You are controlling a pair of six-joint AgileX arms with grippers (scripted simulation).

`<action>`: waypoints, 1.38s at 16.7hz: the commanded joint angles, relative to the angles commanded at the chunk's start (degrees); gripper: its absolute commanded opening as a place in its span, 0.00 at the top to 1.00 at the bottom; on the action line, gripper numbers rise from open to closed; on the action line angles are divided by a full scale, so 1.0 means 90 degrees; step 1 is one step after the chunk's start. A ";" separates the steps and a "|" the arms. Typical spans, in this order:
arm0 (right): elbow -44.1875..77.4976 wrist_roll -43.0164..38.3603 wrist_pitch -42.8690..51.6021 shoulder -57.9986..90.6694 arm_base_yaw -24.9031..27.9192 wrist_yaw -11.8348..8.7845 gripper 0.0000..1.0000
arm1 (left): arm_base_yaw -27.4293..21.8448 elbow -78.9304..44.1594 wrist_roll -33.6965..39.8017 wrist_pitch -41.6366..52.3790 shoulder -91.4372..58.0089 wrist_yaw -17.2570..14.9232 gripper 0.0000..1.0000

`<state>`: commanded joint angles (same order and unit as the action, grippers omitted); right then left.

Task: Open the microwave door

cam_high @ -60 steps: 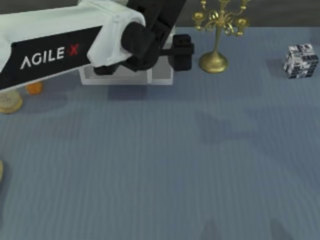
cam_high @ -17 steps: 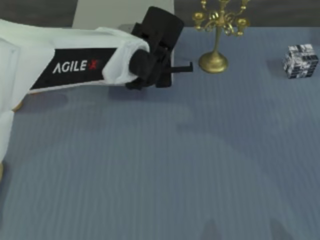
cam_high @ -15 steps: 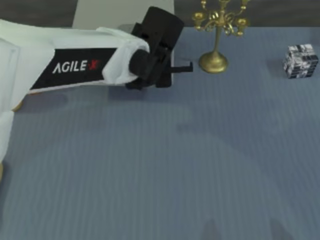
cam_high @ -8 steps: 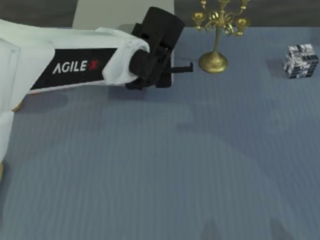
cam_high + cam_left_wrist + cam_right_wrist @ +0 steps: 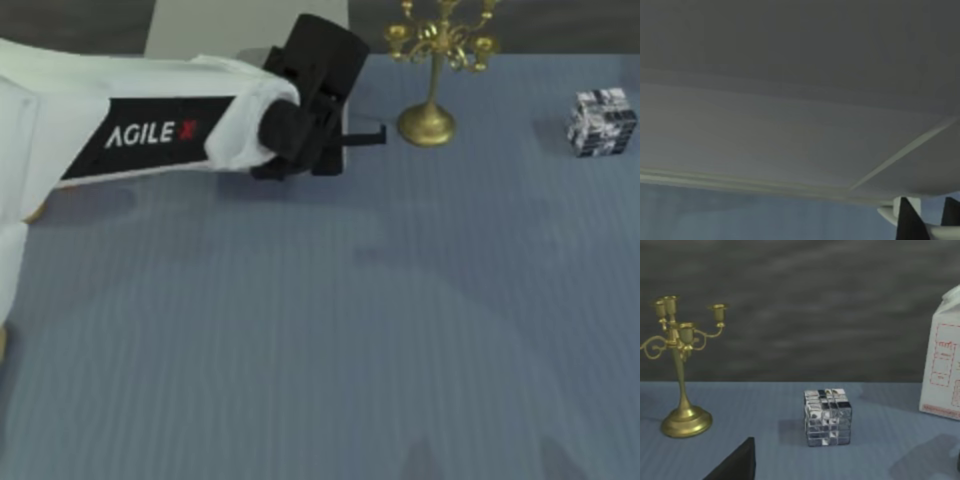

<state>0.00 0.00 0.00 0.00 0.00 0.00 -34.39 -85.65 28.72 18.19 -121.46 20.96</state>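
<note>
At the microwave (image 5: 200,25) front, left gripper (image 5: 362,133); jaw state seemingly hidden.

The left arm (image 5: 150,125) carries the word "AGILE X" in white letters on its black side panel, and the X is red. The white carton (image 5: 944,365) in the right wrist view has red printed frames and lines on its side, but the words there are too small to read. No other text or number is readable.
</note>
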 joint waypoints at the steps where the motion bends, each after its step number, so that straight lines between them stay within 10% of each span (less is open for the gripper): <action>1: 0.0000 0.0000 0.0000 0.0000 0.0000 0.0000 0.00 | 0.0000 0.0000 0.0000 0.0000 0.0000 0.0000 1.00; 23: 0.0000 0.0000 0.0000 0.0000 0.0000 0.0000 0.00 | 0.0043 0.0465 -0.0363 -0.0305 0.0283 -0.0249 1.00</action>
<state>0.00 0.00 0.00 0.00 0.00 0.00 -34.01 -81.47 25.45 15.45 -118.92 18.72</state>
